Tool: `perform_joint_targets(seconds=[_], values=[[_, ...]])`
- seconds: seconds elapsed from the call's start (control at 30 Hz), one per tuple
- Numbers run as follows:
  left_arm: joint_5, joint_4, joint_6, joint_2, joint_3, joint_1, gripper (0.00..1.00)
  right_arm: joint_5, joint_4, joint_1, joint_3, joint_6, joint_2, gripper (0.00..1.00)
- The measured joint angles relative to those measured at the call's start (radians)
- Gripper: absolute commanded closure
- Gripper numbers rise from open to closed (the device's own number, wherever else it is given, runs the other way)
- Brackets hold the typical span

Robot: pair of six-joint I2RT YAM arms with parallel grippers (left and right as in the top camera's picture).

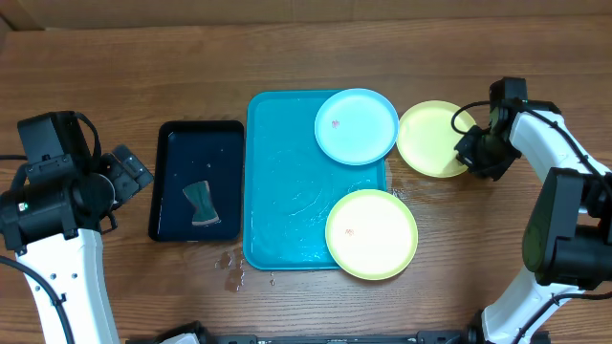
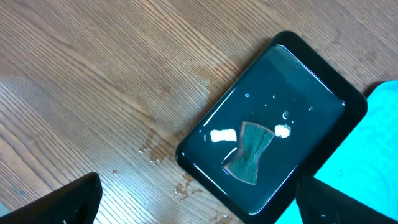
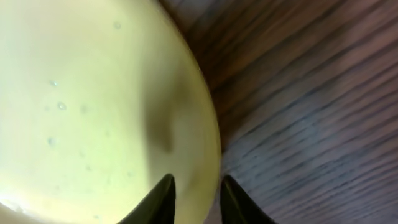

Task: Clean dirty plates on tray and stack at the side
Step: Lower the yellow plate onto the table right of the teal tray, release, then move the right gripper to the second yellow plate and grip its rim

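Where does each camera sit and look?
Overhead: above the table, facing down; turquoise tray, plates, both arms.
Left wrist: on left arm, facing down at black tray; own fingertips show.
Right wrist: on right arm, close on yellow-green plate; fingertips straddle its rim.
Shared: overhead and left wrist both show the black tray.

Overhead looks straight down; left wrist shares the black tray [image 2: 298,87], right wrist closely the yellow plate [image 3: 93,93].

Wet black tray [image 2: 298,93], dark pad [image 2: 249,152], turquoise tray [image 2: 385,124]
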Motion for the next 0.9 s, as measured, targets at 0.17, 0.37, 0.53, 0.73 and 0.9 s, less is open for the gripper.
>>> perform_joint_targets(seconds=[0.17,0.37,0.53,0.73,0.9], values=[[0.0,0.0,0.0,0.0,0.0,0.0,0.0,-0.032,-0.217,-0.003,0.119,-0.081,0.0,0.7],[0.0,0.0,0.0,0.0,0.0,0.0,0.0,-0.101,-0.524,0.021,0.271,-0.261,-0.09,0.63],[0.0,0.0,0.0,0.0,0.0,0.0,0.0,-0.118,-0.639,0.078,0.27,-0.31,-0.129,0.63],[0.0,0.0,0.0,0.0,0.0,0.0,0.0,-0.125,-0.605,0.179,0.151,-0.324,-0.129,0.63],[0.0,0.0,0.0,0.0,0.0,0.0,0.0,-0.131,-0.514,0.269,0.016,-0.309,-0.129,0.64]])
